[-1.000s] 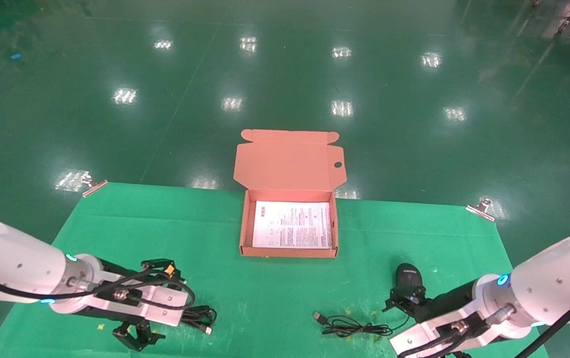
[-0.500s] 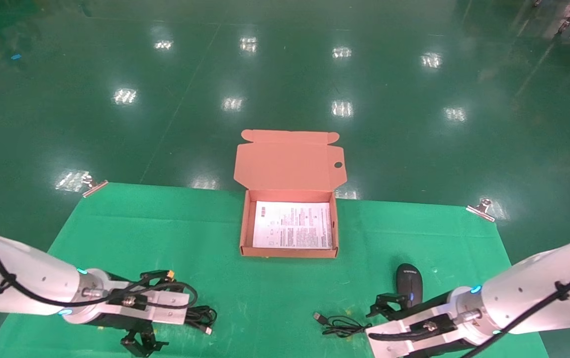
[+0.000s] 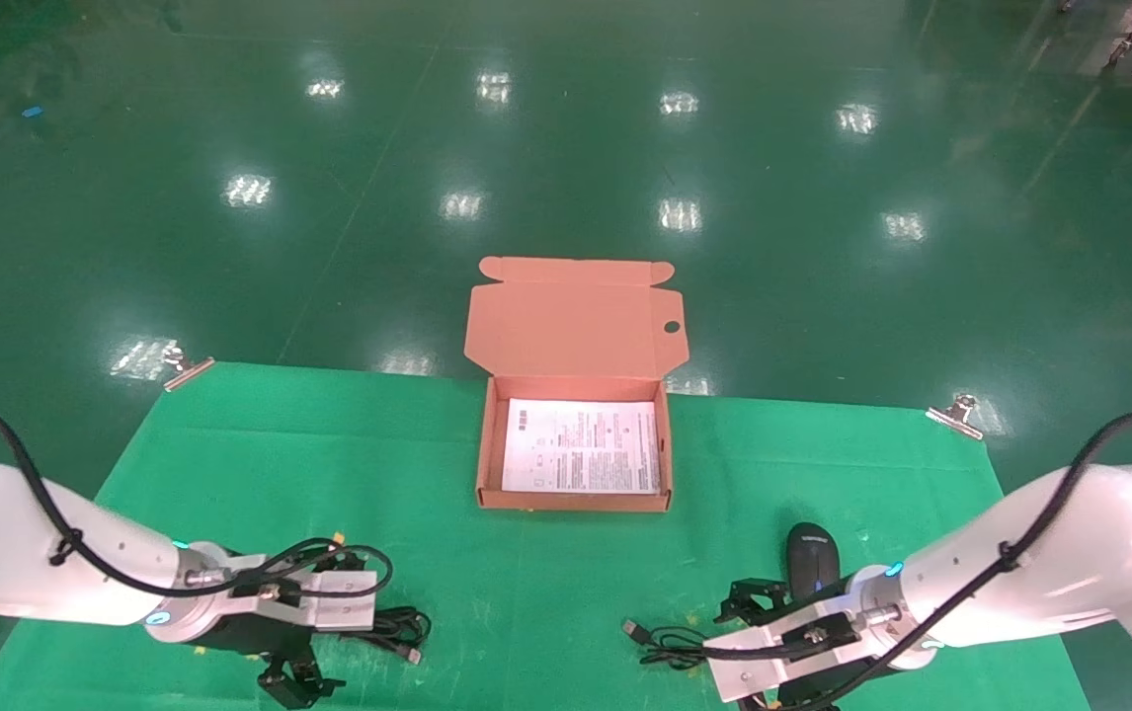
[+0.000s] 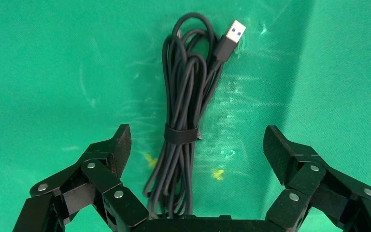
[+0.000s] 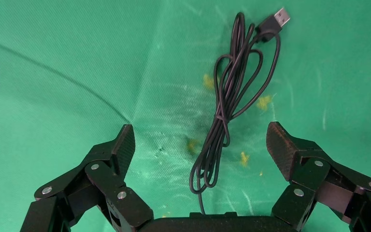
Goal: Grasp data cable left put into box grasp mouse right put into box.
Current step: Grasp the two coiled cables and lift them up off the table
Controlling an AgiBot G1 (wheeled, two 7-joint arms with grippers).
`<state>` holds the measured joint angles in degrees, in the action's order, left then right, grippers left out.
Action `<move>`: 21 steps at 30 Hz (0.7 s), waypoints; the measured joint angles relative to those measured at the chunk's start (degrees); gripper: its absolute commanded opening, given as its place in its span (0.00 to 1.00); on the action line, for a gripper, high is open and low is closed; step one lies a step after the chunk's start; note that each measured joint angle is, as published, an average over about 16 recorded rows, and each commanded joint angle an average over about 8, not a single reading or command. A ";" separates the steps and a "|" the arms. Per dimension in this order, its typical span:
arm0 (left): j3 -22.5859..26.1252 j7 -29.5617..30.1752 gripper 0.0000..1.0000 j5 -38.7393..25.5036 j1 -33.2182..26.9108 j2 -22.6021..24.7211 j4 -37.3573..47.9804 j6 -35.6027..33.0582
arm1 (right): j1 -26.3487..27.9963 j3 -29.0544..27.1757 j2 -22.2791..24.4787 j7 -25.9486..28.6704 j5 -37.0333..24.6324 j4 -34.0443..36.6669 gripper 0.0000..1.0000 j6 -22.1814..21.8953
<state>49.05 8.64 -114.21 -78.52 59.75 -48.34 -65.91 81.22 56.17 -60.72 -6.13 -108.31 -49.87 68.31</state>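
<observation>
Left gripper [image 4: 195, 150]: wide open, right over the data cable [image 4: 186, 116].
Right gripper [image 5: 200, 147]: wide open, over the mouse's cord [image 5: 229, 104].
Mouse [image 3: 812, 559]: on the green cloth [image 3: 349, 464].
Box [image 3: 574, 502]: open, in the middle.

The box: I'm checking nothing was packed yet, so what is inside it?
Inside the box only a white printed sheet lies on the bottom. The cable and mouse are outside on the cloth. Whatever is under the sheet is hidden.
</observation>
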 measured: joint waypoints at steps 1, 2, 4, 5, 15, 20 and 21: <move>-0.06 -0.33 1.00 0.09 -0.04 0.25 0.94 0.36 | 0.00 0.14 -0.46 -0.50 -0.32 0.86 1.00 -0.50; -0.13 -0.64 1.00 0.18 -0.08 0.49 1.87 0.72 | -0.02 0.25 -0.90 -0.96 -0.58 1.73 1.00 -0.99; -0.29 -1.22 1.00 0.39 -0.18 0.92 3.57 1.43 | -0.03 0.41 -1.70 -1.83 -1.02 3.42 1.00 -2.02; -0.39 -1.51 1.00 0.52 -0.23 1.10 4.32 1.78 | -0.04 0.46 -2.07 -2.24 -1.21 4.22 1.00 -2.56; -1.18 -3.34 0.00 1.53 -0.42 2.12 9.09 4.17 | -0.24 0.50 -4.42 -4.74 -2.29 9.89 0.07 -6.96; -1.46 -3.62 0.00 1.96 -0.41 2.17 9.82 4.52 | -0.34 0.34 -4.70 -5.05 -2.25 10.78 0.00 -7.84; -1.48 -3.64 0.00 1.99 -0.40 2.17 9.86 4.54 | -0.35 0.33 -4.71 -5.07 -2.25 10.83 0.00 -7.88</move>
<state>47.57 4.99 -112.21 -78.93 61.92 -38.48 -61.37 80.87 56.51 -65.44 -11.20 -110.56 -39.04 60.43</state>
